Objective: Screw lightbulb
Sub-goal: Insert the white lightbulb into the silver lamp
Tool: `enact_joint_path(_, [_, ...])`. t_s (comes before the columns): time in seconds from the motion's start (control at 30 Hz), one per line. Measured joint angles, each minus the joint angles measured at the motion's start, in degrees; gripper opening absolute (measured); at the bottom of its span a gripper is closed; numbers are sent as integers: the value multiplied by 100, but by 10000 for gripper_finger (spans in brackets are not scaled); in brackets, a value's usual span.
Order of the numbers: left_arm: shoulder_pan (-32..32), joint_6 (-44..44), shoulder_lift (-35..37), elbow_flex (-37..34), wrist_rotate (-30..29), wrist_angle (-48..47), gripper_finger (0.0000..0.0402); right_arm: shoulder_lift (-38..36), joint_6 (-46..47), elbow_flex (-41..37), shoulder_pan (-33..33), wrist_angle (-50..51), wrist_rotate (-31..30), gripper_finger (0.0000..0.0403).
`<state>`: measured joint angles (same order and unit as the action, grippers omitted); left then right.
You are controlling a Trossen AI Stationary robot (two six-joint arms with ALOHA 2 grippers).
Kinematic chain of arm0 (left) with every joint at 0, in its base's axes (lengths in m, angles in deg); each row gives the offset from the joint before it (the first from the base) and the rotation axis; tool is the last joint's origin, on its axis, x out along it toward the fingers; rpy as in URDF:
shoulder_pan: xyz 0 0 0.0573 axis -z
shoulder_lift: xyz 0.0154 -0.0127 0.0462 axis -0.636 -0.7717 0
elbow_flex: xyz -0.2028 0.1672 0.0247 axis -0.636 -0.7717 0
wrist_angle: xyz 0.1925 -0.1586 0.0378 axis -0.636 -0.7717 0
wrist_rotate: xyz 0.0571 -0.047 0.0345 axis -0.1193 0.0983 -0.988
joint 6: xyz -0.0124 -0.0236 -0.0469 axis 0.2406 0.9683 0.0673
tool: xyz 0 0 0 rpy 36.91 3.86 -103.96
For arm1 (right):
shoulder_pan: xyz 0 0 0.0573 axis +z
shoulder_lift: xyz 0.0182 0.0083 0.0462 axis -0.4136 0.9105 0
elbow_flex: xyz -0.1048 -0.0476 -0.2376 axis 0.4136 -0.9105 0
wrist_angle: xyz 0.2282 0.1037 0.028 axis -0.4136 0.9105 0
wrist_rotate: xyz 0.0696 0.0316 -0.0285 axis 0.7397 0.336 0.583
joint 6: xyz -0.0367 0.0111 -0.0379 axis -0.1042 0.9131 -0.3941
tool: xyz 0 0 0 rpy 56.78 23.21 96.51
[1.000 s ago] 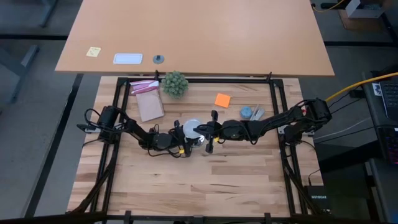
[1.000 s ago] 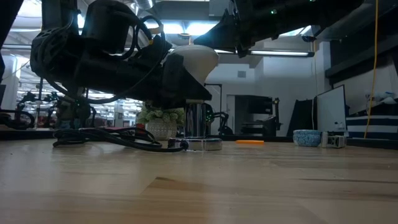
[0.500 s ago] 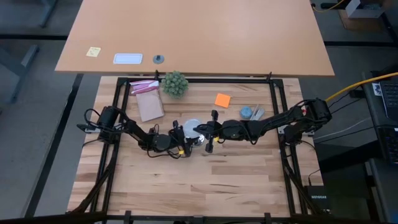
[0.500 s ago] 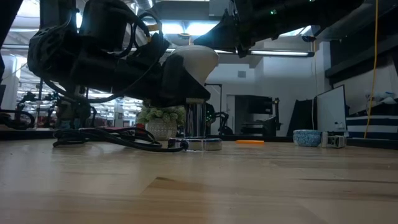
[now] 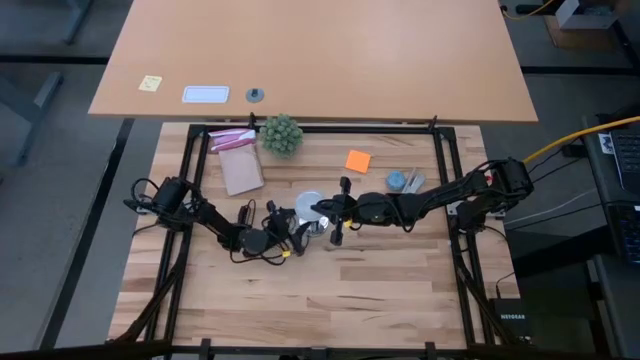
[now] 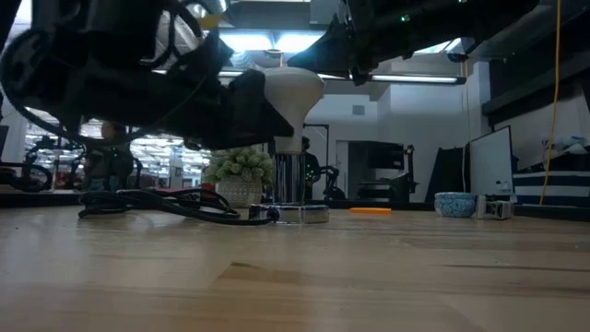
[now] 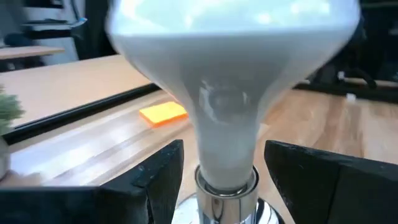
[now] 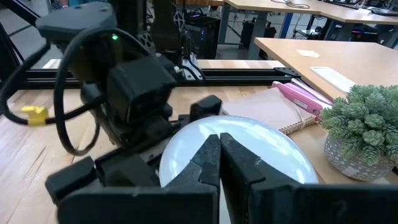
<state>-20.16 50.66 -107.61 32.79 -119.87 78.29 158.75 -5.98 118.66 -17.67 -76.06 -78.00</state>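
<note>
Looking across the table (image 6: 369, 277) from low down, I see the bulb (image 6: 293, 92) standing upright in its socket (image 6: 300, 214), metal neck down, near the table's middle. My left gripper (image 7: 221, 171) has its fingers (image 7: 152, 177) spread on either side of the bulb's neck, released, with a gap showing on both sides in the left wrist view, so it grips nothing. From above, the left gripper (image 5: 290, 232) sits just beside the socket on its near left, the arm running back toward the left edge. My right gripper (image 8: 219, 158) hovers just over the bulb's dome (image 8: 236, 149), fingers clenched together with nothing between them; from above, it (image 5: 320, 212) reaches in from the right side. A black cord (image 6: 157, 205) trails from the socket along the wood. Farther back lie an orange note (image 5: 358, 160), a blue dish (image 5: 397, 181), a notebook (image 5: 240, 170) and a green plant (image 5: 281, 134) near the far edge.
</note>
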Motion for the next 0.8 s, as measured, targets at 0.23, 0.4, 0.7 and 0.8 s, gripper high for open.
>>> enact_joint_path(0.23, [341,259,7,-729,159,1203,214,0,1,0,0,-1,2,7])
enact_joint_path(0.4, [151,867,-46,-1020,897,1328,214,0,-1,0,0,-2,7,7])
enact_joint_path(0.7, [-674,418,-292,-612,2279,1498,214,0,0,-2,-1,-10,16,7])
enact_joint_path(0.8, [-713,436,-284,-613,2327,1488,214,2,1,0,0,-17,22,7])
